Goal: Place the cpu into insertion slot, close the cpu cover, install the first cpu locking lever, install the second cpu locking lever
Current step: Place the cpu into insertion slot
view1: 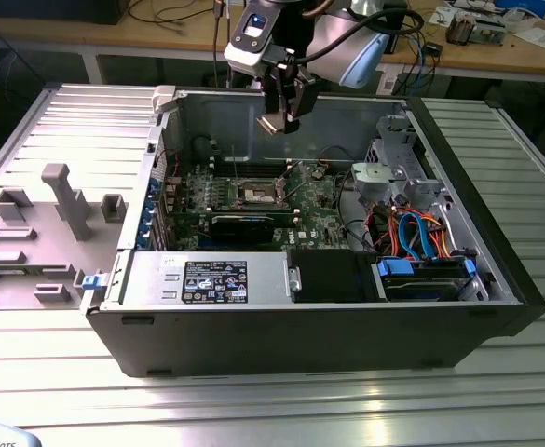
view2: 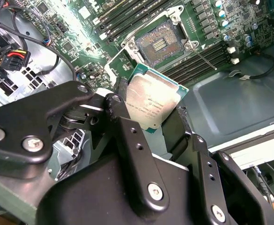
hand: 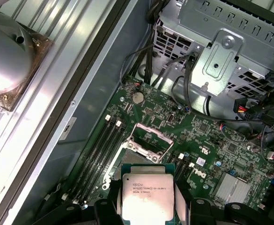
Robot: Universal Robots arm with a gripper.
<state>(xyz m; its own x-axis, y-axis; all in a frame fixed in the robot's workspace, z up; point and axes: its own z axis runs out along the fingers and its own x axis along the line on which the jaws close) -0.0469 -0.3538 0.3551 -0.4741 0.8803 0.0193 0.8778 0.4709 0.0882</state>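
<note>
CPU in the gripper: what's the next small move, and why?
Probably a slow descent toward the insertion slot, keeping the chip level. The gripper is shut on the cpu and hangs well above the board in the exterior view. The socket lies bare and the cpu cover looks raised, so nothing seems to block the way down.

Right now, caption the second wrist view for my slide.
The gripper holds the cpu clear of the motherboard, short of the empty insertion slot.
</note>
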